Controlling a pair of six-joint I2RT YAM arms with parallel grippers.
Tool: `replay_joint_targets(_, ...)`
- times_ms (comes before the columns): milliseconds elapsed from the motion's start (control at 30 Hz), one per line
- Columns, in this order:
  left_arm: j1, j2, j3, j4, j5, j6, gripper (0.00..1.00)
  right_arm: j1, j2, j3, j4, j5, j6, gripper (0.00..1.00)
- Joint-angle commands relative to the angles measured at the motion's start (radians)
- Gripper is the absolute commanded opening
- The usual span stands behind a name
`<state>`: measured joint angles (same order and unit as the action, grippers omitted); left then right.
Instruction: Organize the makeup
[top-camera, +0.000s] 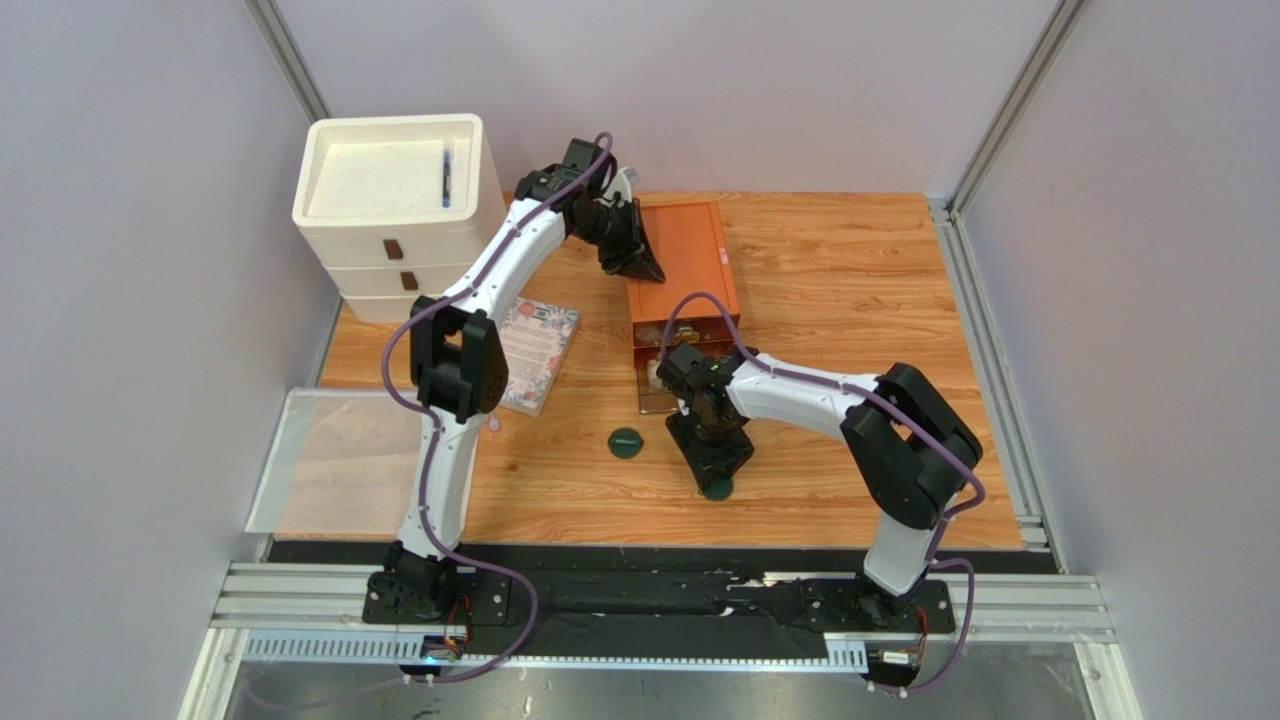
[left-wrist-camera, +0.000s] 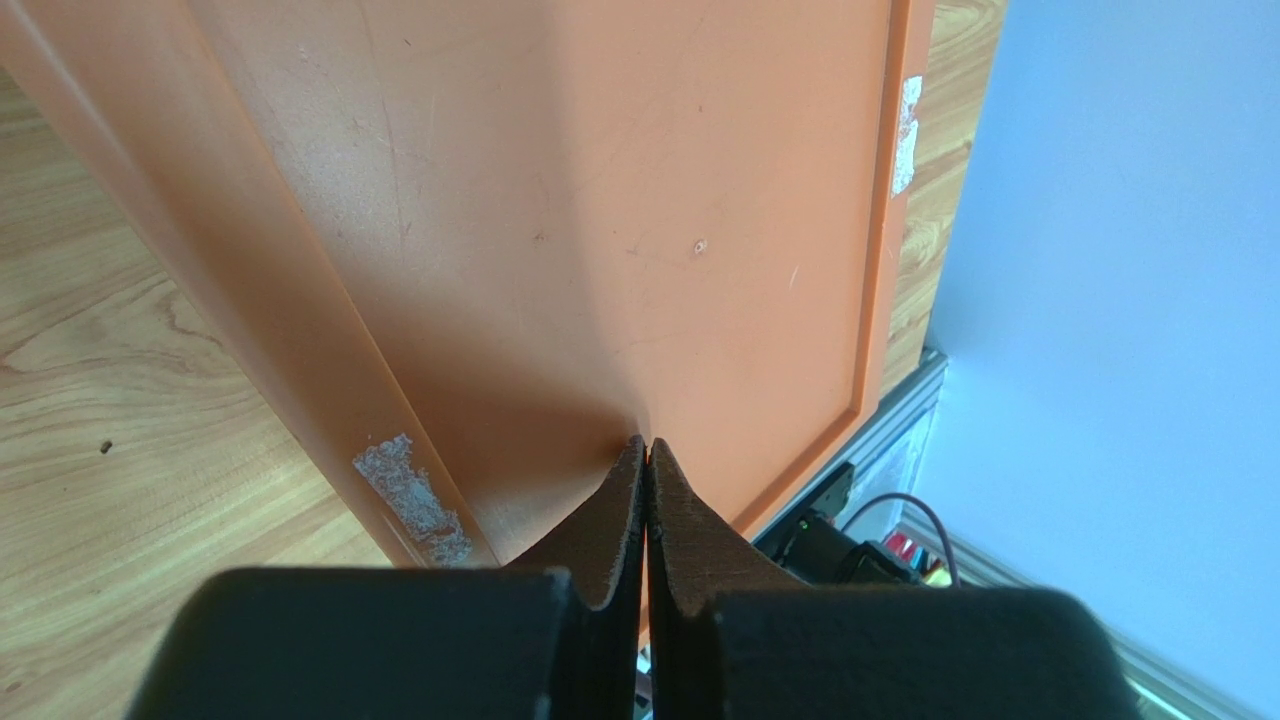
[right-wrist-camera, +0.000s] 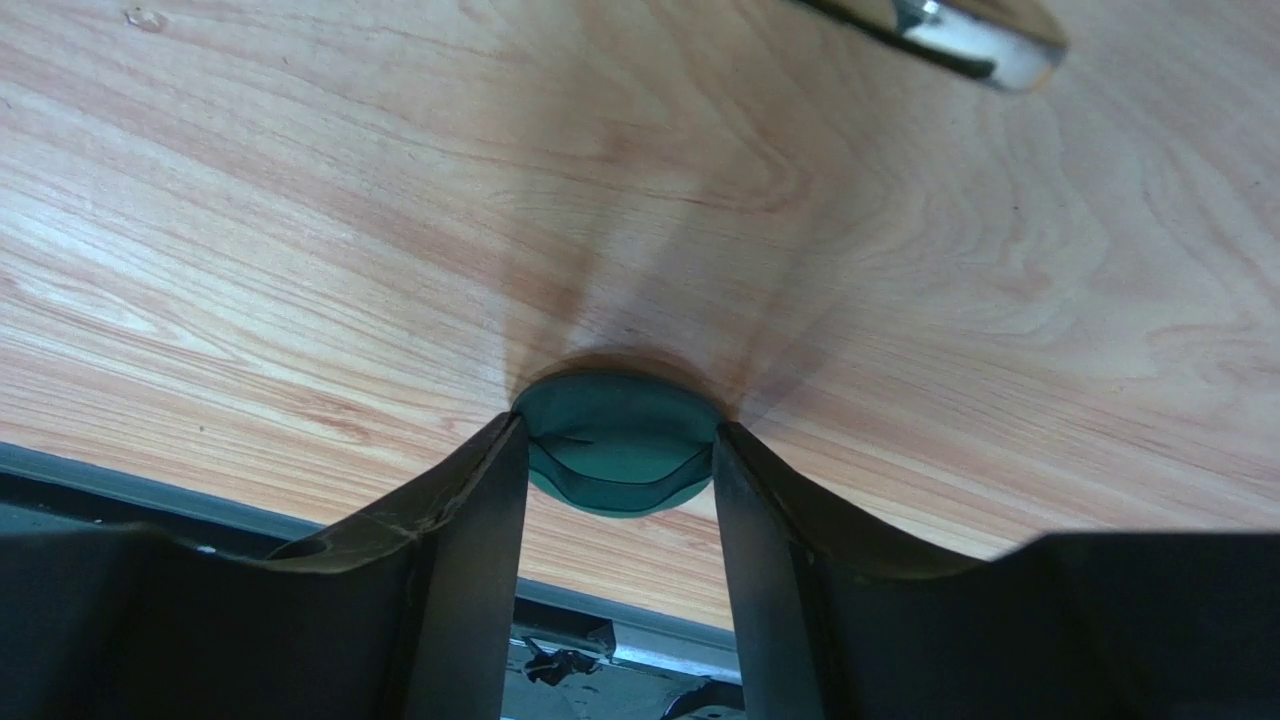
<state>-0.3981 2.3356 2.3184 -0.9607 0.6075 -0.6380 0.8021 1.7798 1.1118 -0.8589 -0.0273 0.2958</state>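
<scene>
While the right fingers (right-wrist-camera: 473, 525) clamp a dark green round powder puff on the wooden worktop (right-wrist-camera: 902, 270), the left fingers (left-wrist-camera: 613, 518) sit pressed together. Their tips touch an orange-brown box (left-wrist-camera: 601, 225).

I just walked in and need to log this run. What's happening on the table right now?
The right gripper has its fingers closed around a dark green powder puff near the front edge of the table. The left gripper, shut and empty, has its tips on the orange-brown drawer box. A second green powder puff lies loose between the arms.
</scene>
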Motion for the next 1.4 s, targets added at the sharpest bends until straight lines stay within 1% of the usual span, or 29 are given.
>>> replay_joint_targets(0, 0.005, -0.025, 0.01, -0.018, -0.028, 0.02, 0.0, 0.0, 0.023, -0.024, 0.057, 0.061, 0.005, 0.42)
replay_joint_targets(33, 0.005, -0.025, 0.01, -0.019, -0.028, 0.021, 0.0, 0.0, 0.021, -0.035, 0.06, 0.063, 0.002, 0.38)
replay_joint_targets(67, 0.005, -0.027, 0.012, -0.019, -0.028, 0.021, 0.0, 0.002, 0.021, -0.036, 0.06, 0.064, 0.0, 0.3)
replay_joint_targets(100, 0.004, -0.027, 0.01, -0.019, -0.029, 0.021, 0.0, 0.0, 0.02, -0.038, 0.06, 0.064, -0.001, 0.25)
replay_joint_targets(133, 0.005, -0.027, 0.01, -0.019, -0.029, 0.02, 0.0, 0.002, 0.018, -0.041, 0.057, 0.067, -0.003, 0.15)
replay_joint_targets(200, 0.005, -0.027, 0.01, -0.019, -0.031, 0.02, 0.0, 0.0, 0.007, -0.038, 0.047, 0.078, -0.004, 0.07)
replay_joint_targets(233, 0.005, -0.025, 0.01, -0.019, -0.031, 0.018, 0.0, 0.0, 0.0, -0.032, 0.043, 0.082, -0.009, 0.0)
replay_joint_targets(333, 0.005, -0.025, 0.012, -0.019, -0.031, 0.017, 0.0, 0.0, -0.049, -0.01, 0.012, 0.099, -0.014, 0.0)
replay_joint_targets(467, 0.004, -0.024, 0.013, -0.016, -0.031, 0.017, 0.0, 0.0, -0.147, 0.065, -0.008, 0.116, -0.027, 0.0)
replay_joint_targets(500, 0.005, -0.024, 0.012, -0.016, -0.028, 0.018, 0.0, 0.0, -0.186, 0.081, -0.009, 0.128, -0.026, 0.0)
replay_joint_targets(633, 0.005, -0.022, 0.012, -0.019, -0.026, 0.02, 0.0, -0.012, -0.23, 0.184, -0.002, 0.2, -0.027, 0.0)
replay_joint_targets(700, 0.005, -0.024, 0.012, -0.019, -0.025, 0.02, 0.0, -0.033, -0.223, 0.258, 0.003, 0.213, -0.024, 0.0)
replay_joint_targets(833, 0.005, -0.024, 0.013, -0.018, -0.023, 0.02, 0.0, -0.066, -0.139, 0.387, 0.001, 0.218, -0.024, 0.0)
replay_joint_targets(1000, 0.005, -0.024, 0.015, -0.019, -0.02, 0.02, 0.0, -0.075, 0.018, 0.506, -0.017, 0.214, -0.034, 0.0)
replay_joint_targets(1067, 0.005, -0.024, 0.015, -0.019, -0.018, 0.02, 0.0, -0.075, 0.059, 0.554, -0.048, 0.207, -0.037, 0.02)
replay_joint_targets(1167, 0.007, -0.024, 0.018, -0.024, -0.017, 0.023, 0.0, -0.078, 0.104, 0.58, -0.069, 0.195, -0.041, 0.08)
replay_joint_targets(1200, 0.007, -0.025, 0.018, -0.024, -0.017, 0.023, 0.0, -0.076, 0.104, 0.579, -0.072, 0.194, -0.046, 0.22)
replay_joint_targets(1267, 0.007, -0.027, 0.018, -0.024, -0.015, 0.023, 0.0, -0.076, 0.099, 0.576, -0.075, 0.213, -0.05, 0.42)
replay_joint_targets(1300, 0.007, -0.027, 0.018, -0.024, -0.015, 0.023, 0.0, -0.076, 0.092, 0.571, -0.074, 0.224, -0.053, 0.54)
replay_joint_targets(1367, 0.007, -0.028, 0.019, -0.024, -0.014, 0.024, 0.0, -0.076, 0.076, 0.56, -0.069, 0.237, -0.061, 0.62)
